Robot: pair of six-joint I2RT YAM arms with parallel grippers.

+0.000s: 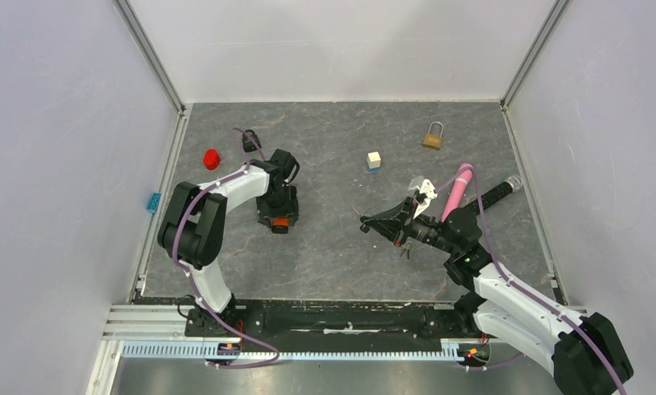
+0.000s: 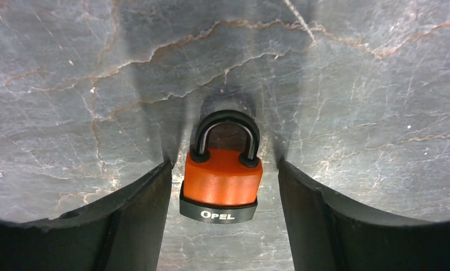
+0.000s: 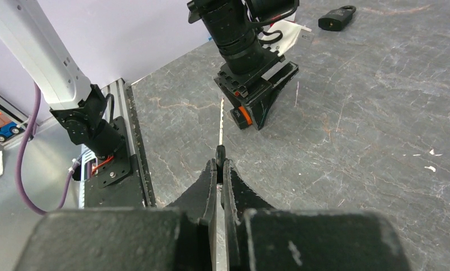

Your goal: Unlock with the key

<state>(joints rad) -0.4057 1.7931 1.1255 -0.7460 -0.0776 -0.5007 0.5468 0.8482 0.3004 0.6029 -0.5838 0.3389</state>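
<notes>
Currently left hand (image 2: pixel 223 167) spread astride orange padlock (image 2: pixel 221 180), not clamping; padlock flat on counter (image 2: pixel 352 84), shackle pointing away from wrist; right hand (image 3: pixel 219 165) pinching key (image 3: pixel 221 121), blade aimed toward padlock, well apart.

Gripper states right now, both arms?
Left gripper: open, straddling the orange padlock, not touching it.
Right gripper: closed on the thin silver key.

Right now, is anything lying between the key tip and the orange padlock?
Nothing; bare table separates the key from the orange padlock, seen in the right wrist and top views.
</notes>
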